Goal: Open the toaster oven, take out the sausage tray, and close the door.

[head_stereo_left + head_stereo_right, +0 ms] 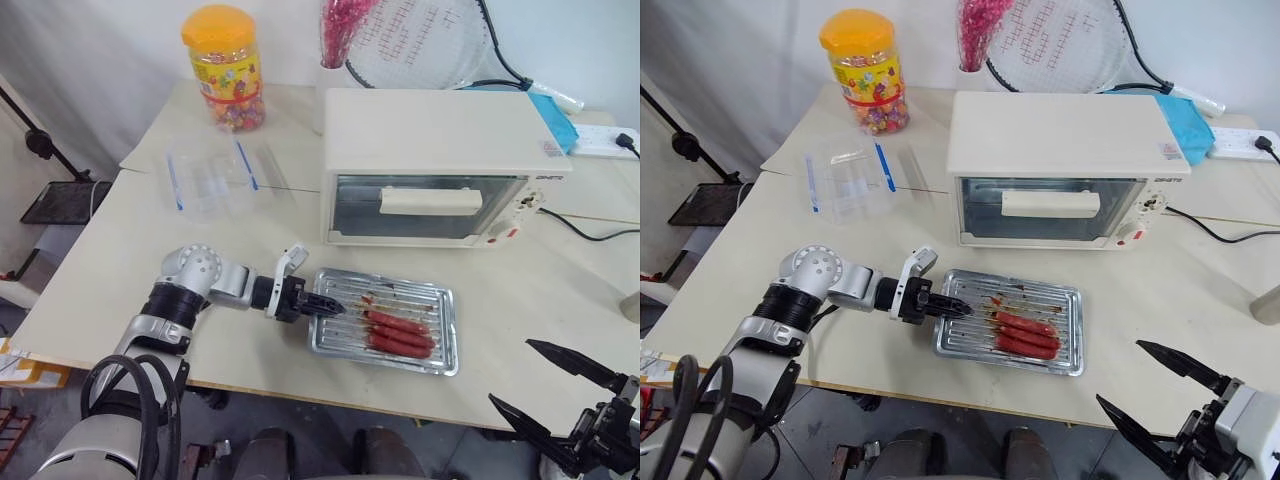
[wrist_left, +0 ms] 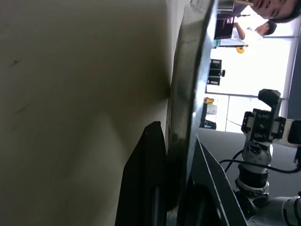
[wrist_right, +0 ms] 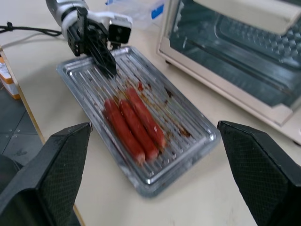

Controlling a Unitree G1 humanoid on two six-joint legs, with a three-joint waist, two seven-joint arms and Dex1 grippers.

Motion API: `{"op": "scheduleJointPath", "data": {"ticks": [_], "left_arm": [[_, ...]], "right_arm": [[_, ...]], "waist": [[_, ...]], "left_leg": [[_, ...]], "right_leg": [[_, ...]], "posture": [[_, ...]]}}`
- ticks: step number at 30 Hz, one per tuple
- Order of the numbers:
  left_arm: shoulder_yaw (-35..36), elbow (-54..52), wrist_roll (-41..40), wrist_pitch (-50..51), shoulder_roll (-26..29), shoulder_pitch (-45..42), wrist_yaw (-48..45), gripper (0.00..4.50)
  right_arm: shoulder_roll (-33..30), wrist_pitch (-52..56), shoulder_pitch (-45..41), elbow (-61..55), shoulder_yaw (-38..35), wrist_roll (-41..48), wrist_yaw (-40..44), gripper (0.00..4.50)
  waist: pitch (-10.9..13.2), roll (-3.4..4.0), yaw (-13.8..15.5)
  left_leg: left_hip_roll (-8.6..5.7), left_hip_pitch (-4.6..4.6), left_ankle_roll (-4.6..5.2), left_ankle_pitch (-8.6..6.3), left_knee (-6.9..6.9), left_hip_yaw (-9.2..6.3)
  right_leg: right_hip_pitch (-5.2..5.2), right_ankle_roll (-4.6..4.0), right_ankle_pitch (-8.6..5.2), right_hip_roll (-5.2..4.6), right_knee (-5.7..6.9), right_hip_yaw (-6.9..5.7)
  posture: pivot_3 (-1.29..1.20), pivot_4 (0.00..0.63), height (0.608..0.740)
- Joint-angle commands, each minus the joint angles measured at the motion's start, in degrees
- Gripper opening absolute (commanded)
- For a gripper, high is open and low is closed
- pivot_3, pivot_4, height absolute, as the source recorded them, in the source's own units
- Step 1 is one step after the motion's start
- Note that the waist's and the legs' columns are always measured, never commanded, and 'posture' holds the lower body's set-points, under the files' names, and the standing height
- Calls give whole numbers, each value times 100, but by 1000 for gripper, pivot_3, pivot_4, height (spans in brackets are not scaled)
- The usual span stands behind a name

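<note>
On table, left claw [image 1: 330, 303] pinches sausage tray [image 1: 440, 335] rim.

Table [image 1: 120, 330] with toaster oven [image 1: 430, 150], sausage tray [image 1: 385, 320]

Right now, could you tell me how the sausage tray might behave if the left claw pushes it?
The sausage tray looks like thin shiny metal, so probably stiff, light, and likely to slide on the smooth table. The loose sausages might roll across the ribs.
</note>
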Motion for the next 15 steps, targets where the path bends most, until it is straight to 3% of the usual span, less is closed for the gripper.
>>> {"op": "scheduleJointPath", "data": {"ticks": [1,4,6,7,10,12,14,15], "left_arm": [[124,55,584,-140,-174,32,-74,631],[297,-293,831,-178,-72,94,-224,1380],[303,-789,1032,-421,194,250,-407,2050],[109,-1319,1233,-723,611,445,-732,2350],[-595,-2532,2108,-2150,1839,1084,-1923,3209],[-333,-2711,2330,-3070,2396,1577,-2632,3768],[129,-2636,2483,-4122,2604,1993,-3154,4301],[376,-2493,2736,-5057,2712,2269,-3412,4301]], "right_arm": [[5,41,46,-221,78,102,-140,4500],[-59,69,-8,-198,156,100,-179,4500],[-141,99,-107,-128,237,79,-172,4500],[-210,127,-195,-61,280,80,-141,4500],[-404,209,-435,162,355,115,-62,4500],[-586,283,-606,401,363,148,45,4500],[-745,360,-759,627,349,206,160,4500],[-857,450,-850,779,319,264,222,4500]], "waist": [[1,-2,43],[2,-5,16],[3,-5,-30],[3,-5,-50],[5,-9,-214],[1,-4,-276],[-1,3,-258],[-1,5,-256]], "left_leg": [[-5,-1,4,3,0,-2],[-7,-9,6,5,1,-6],[-5,-10,5,5,-1,-6],[-1,-11,3,6,-4,-5],[21,-3,-23,15,-27,7],[25,12,-38,30,-57,6],[23,23,-34,37,-76,13],[24,23,-31,40,-79,9]], "right_leg": [[3,6,3,-4,-5,0],[6,19,10,-23,-17,1],[2,19,10,-35,-17,-1],[-1,18,10,-34,-17,0],[-4,11,12,-7,-35,9],[0,2,14,3,-48,7],[0,-4,11,-1,-48,10],[0,-8,9,-3,-48,9]], "posture": [[0,150,740],[0,150,740],[0,150,740],[0,150,740],[0,150,740],[0,150,740],[0,150,740],[0,150,740]]}}
